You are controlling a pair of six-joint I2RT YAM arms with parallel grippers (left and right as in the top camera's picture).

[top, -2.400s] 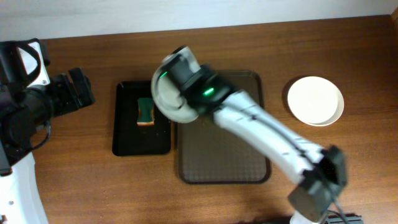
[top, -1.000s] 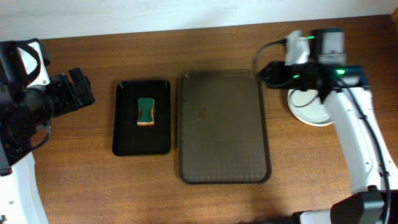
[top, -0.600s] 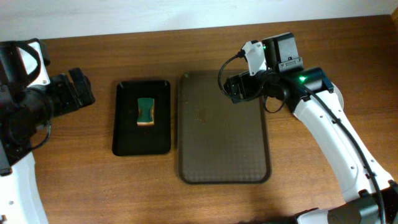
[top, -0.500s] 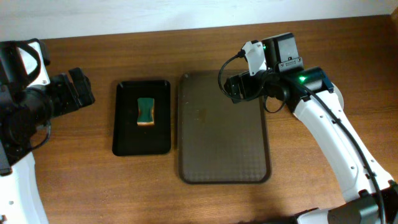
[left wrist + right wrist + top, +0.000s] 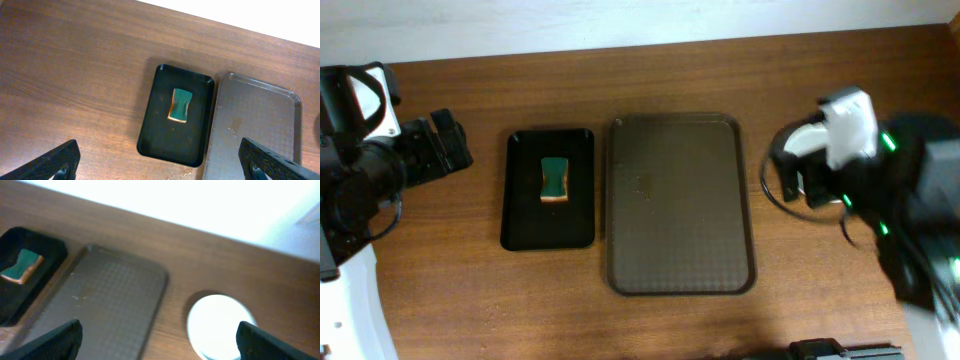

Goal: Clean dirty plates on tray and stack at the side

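Observation:
The dark brown tray lies mid-table with no plate on it. Right of it, on the bare wood, the white plates sit in one round pile; glare and blur hide how many. In the overhead view my right arm covers most of the plates. My right gripper hovers high above them, open and holding nothing. Far left, my left gripper stands open and empty, looking down across the table.
A smaller black tray lies left of the brown one and holds a green sponge. My right arm appears large and blurred over the right table edge. A pale wall runs along the back.
My right arm has swung from over the tray's far right corner back to the right, above the plates, and risen towards the camera. The left arm has not moved.

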